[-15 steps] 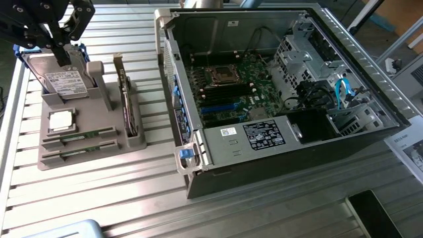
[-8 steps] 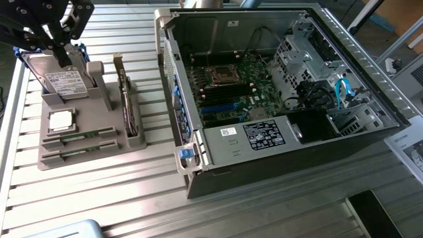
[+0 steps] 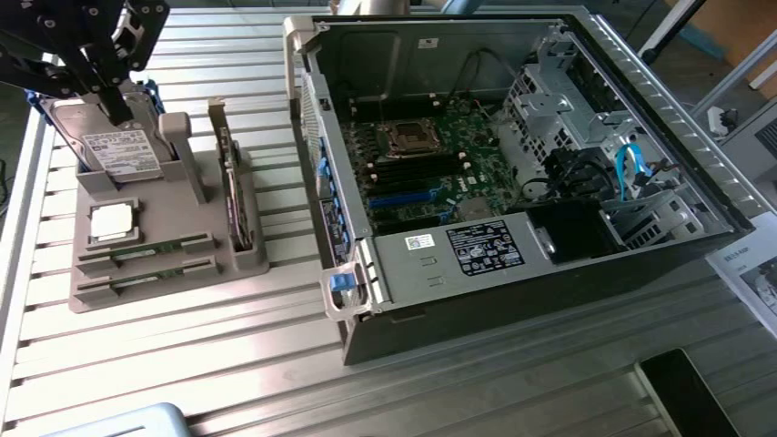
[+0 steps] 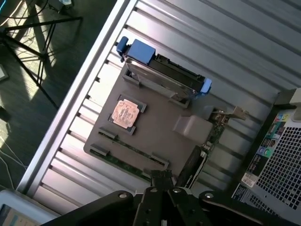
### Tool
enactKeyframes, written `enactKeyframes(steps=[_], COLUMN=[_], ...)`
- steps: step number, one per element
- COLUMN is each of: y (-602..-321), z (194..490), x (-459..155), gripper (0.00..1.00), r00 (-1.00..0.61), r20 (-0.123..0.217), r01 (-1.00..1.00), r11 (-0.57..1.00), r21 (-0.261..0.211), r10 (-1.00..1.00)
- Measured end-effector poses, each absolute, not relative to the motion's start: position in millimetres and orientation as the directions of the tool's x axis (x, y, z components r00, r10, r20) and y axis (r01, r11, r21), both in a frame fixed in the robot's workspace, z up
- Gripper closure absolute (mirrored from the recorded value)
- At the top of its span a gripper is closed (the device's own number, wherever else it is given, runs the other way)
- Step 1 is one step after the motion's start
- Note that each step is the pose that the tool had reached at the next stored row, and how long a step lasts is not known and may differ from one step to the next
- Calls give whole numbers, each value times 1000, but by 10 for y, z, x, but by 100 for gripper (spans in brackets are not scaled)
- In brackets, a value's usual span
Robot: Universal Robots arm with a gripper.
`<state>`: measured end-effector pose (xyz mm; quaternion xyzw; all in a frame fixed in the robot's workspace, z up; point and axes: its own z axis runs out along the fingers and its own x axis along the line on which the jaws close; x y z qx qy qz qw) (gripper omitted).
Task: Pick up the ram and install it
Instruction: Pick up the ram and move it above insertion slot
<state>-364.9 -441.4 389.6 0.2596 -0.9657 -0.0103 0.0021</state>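
Gripper (image 4: 161,178) first, closest to the wrist lens: fingers pinched together, nothing between them. From the exterior view it hangs at eleven o'clock, seemingly above the hard drive (image 3: 116,150) at the tray's (image 3: 91,296) far end. Both ram sticks (image 3: 152,249) lie in slots along the tray's six o'clock edge, untouched. At its three o'clock stands the expansion card (image 3: 231,196). Further right, the open computer case (image 3: 680,118), motherboard (image 3: 443,155) bare. My read: approach stage, pick not begun. A grasp calls for opened fingers squared across one stick's thin edge.
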Motion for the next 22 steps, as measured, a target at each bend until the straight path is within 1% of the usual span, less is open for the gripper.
enactKeyframes(steps=[4,8,22], y=[-4414,-4414,-4414], z=[3890,3881,3855], x=[-3649,-3648,-3647], gripper=[89,89,89], r00=[-833,-766,-570], r20=[-1,-1,-1], r01=[-554,-643,-822], r11=[833,766,570], r21=[21,21,21], r10=[-554,-643,-822])
